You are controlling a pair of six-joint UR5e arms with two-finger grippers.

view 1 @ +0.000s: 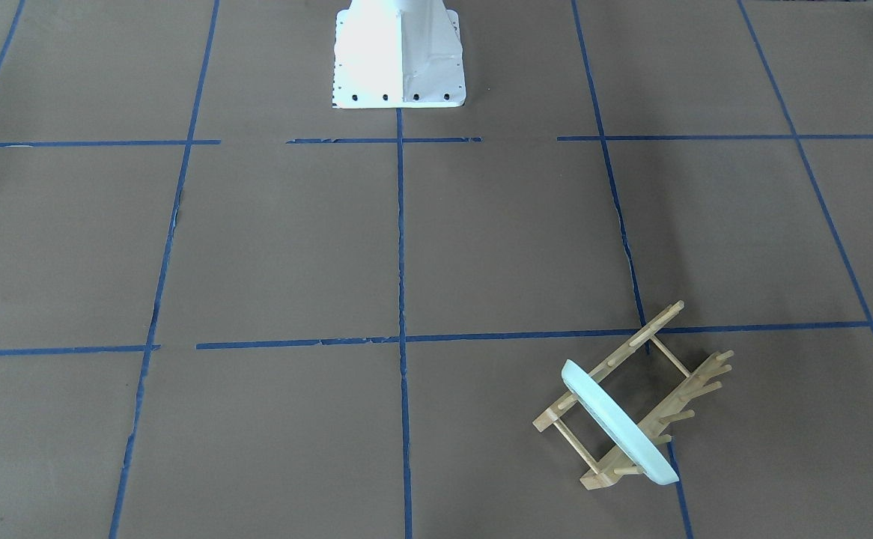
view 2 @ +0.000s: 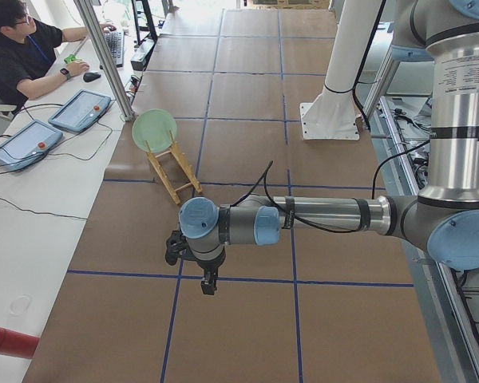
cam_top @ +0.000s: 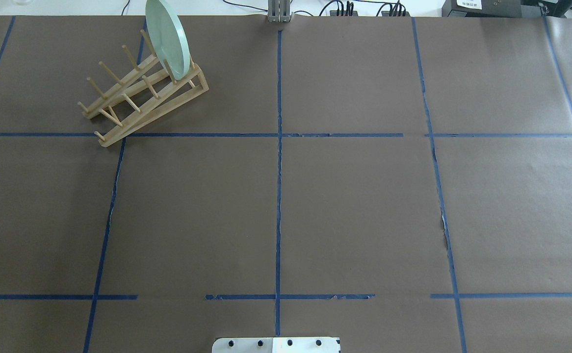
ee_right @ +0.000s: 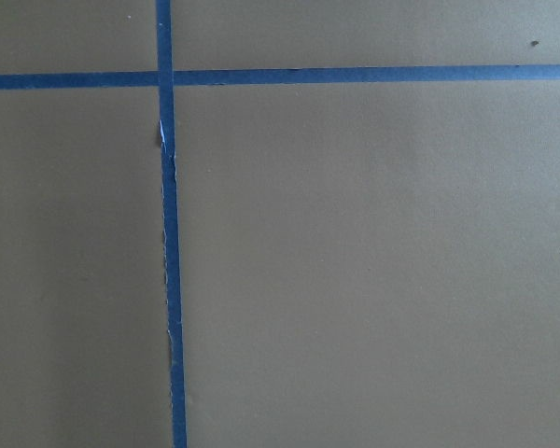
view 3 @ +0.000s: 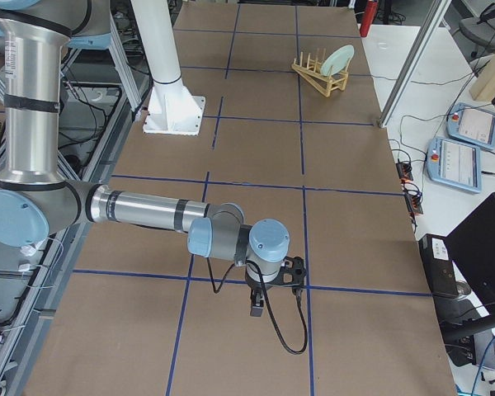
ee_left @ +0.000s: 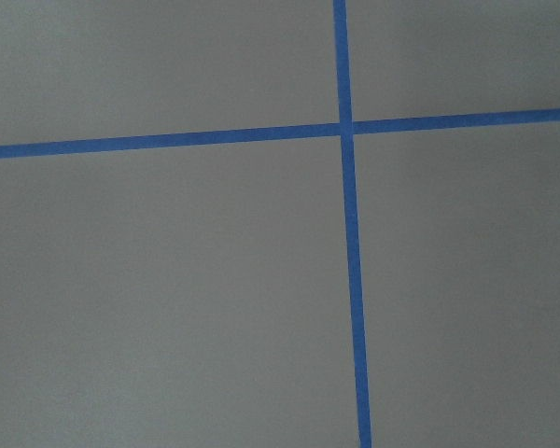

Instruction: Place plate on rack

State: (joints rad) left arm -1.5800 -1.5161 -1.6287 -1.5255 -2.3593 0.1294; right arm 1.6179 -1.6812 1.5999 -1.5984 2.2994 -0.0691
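The pale mint-green plate (view 1: 616, 419) stands upright on edge between the pegs at one end of the light-wood rack (view 1: 635, 340). Both sit at the table's far left in the overhead view, plate (cam_top: 167, 37) and rack (cam_top: 153, 115). They also show in the left side view (view 2: 154, 130) and, small, in the right side view (view 3: 340, 58). My left gripper (view 2: 210, 281) hangs over the table well short of the rack; I cannot tell if it is open. My right gripper (view 3: 258, 305) hangs over the table's other end; I cannot tell its state. Both wrist views show only brown paper and blue tape.
The white robot base (view 1: 399, 60) stands at the table's near edge (cam_top: 276, 344). An operator (view 2: 16, 48) sits at a side desk with teach pendants (view 2: 80, 110) beside the rack's end. A red cylinder (view 2: 8, 341) lies on that desk.
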